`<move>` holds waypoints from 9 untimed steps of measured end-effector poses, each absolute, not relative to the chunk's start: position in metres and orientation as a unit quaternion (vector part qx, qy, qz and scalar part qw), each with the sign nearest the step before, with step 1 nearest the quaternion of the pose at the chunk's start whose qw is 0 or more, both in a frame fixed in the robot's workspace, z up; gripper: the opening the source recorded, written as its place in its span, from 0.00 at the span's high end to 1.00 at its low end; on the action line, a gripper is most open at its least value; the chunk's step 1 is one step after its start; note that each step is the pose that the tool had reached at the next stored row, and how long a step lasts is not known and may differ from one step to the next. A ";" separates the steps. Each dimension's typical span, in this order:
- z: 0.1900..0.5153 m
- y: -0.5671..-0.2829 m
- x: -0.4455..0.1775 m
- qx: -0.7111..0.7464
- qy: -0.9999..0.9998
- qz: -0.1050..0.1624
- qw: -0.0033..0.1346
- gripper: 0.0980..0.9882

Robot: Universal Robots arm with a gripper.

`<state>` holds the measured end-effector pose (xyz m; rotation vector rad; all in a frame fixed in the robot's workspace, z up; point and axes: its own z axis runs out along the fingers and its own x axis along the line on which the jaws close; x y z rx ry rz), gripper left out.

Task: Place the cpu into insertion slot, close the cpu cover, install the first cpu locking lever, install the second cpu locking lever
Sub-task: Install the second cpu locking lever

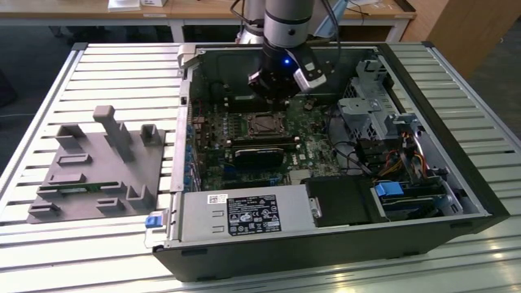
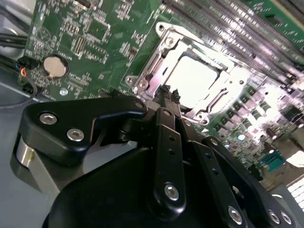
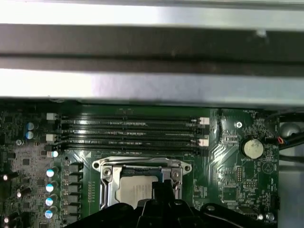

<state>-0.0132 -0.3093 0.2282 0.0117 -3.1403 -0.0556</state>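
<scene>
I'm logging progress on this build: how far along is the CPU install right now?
Done: the silver-grey square cpu already sits in the silvery-rimmed insertion slot, and the thin silvery cpu cover appears to lie closed around it. In hand: the black tool holds nothing, with its tips together at the socket's edge. Left: whether either locking lever is latched cannot be told from these views.

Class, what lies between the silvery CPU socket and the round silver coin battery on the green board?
In the first wrist view, bare green board with small components separates socket and battery.
</scene>
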 end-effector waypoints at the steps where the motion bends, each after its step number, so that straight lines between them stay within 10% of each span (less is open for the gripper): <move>1: 0.228 -0.311 -0.013 0.004 -1.000 -0.018 0.000 0.99; 9: 0.228 -0.325 -0.013 0.004 -1.000 -0.018 0.000 0.99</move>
